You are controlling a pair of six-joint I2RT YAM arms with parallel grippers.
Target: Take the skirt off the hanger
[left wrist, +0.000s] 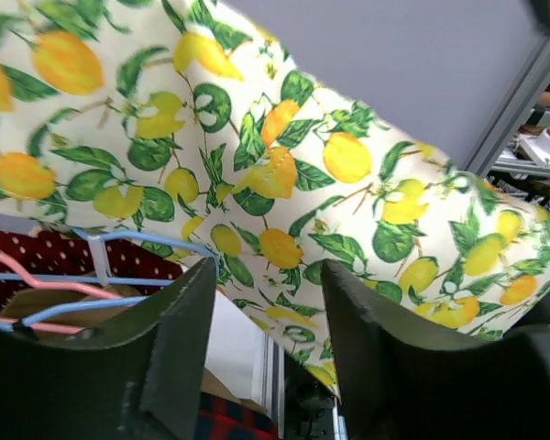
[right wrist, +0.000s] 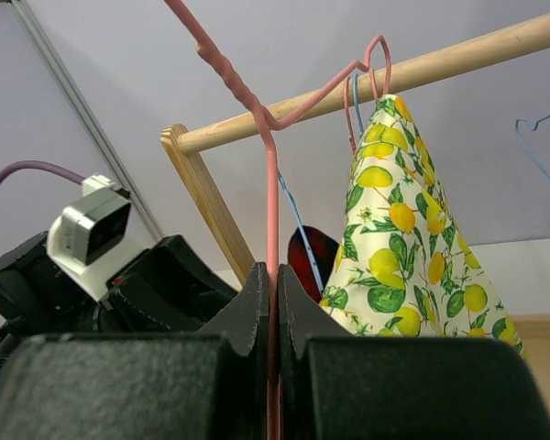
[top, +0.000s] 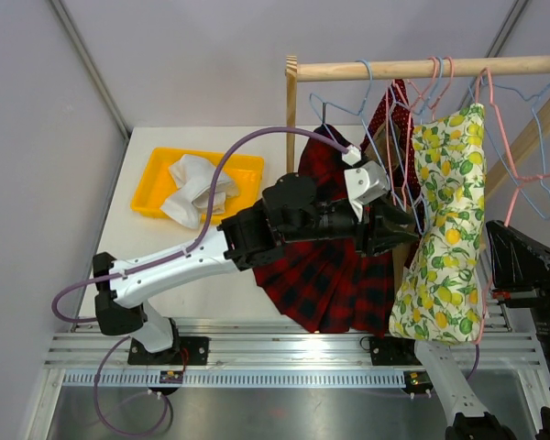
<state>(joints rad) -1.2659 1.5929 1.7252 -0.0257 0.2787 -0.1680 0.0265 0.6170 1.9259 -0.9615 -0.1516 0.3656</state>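
Plaid skirt (top: pixel 325 275) hangs at the rack's (top: pixel 495 64) left end, right by the left gripper (top: pixel 405 227), which is part open and empty. The right gripper (right wrist: pixel 272 284) is pinched shut on a pink hanger (right wrist: pixel 271 211). I'd grab the lemon-print skirt's waistband and ease it sideways off the pink hanger, no yanking.

The plaid skirt (top: pixel 335 275) is matt woven tartan cloth, and the lemon-print garment (top: pixel 445 229) is thinner, smooth printed cloth. The rail (top: pixel 422 66) is pale bare wood, smoothly finished. The pink hanger (right wrist: pixel 271 183) is thin coated wire with a slight sheen. The right gripper (right wrist: pixel 273 302) is matt black plastic, faintly grainy. The tray (top: pixel 156 179) is glossy yellow plastic on the matt white desk (top: pixel 151 234)
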